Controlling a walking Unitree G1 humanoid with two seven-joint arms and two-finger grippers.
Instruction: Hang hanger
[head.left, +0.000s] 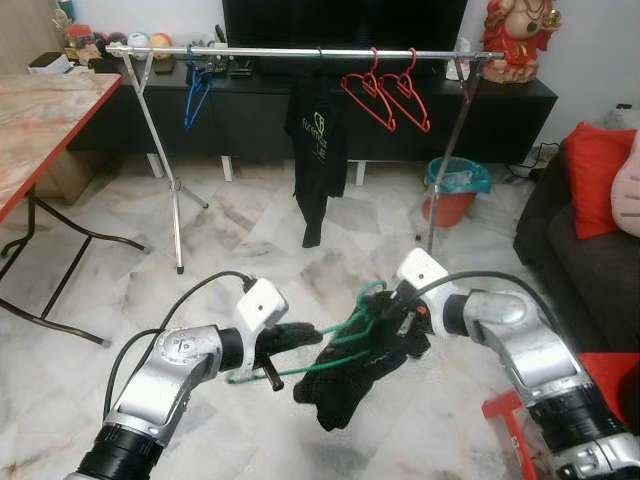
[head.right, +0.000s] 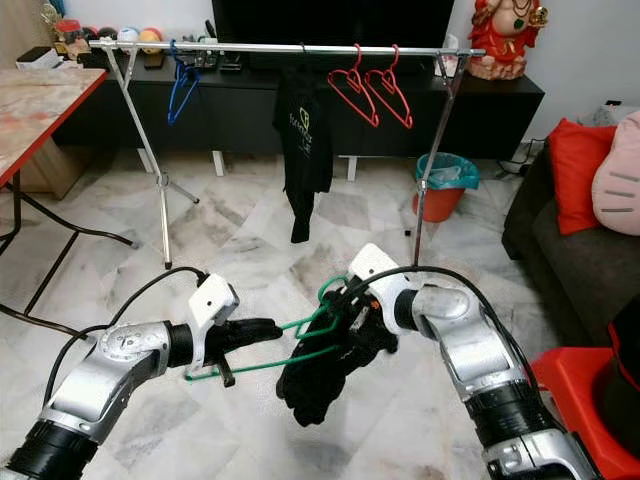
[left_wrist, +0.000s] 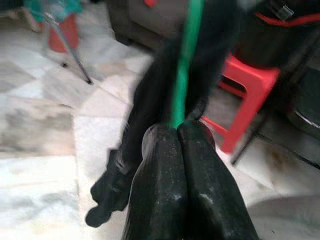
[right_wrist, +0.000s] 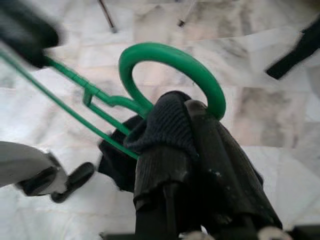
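Note:
A green hanger (head.left: 345, 330) with a black garment (head.left: 350, 385) draped on it hangs between my two grippers, low over the marble floor. In the left wrist view my left gripper (left_wrist: 177, 130) is shut on the hanger's thin green bar (left_wrist: 184, 60), at its left end (head.left: 300, 336). My right gripper (head.left: 397, 312) is shut at the hanger's neck with bunched black cloth (right_wrist: 165, 125) in its fingers; the green hook (right_wrist: 172, 55) curls just beyond the tips. The silver rack rail (head.left: 300, 51) runs across the far side.
On the rail hang a blue hanger (head.left: 197, 97), a black shirt (head.left: 318, 140) and two red hangers (head.left: 390, 92). A table (head.left: 40, 110) stands at left. An orange bin (head.left: 452, 190) and a sofa with a red cushion (head.left: 598, 178) lie right, a red stool (head.left: 520, 410) near my right arm.

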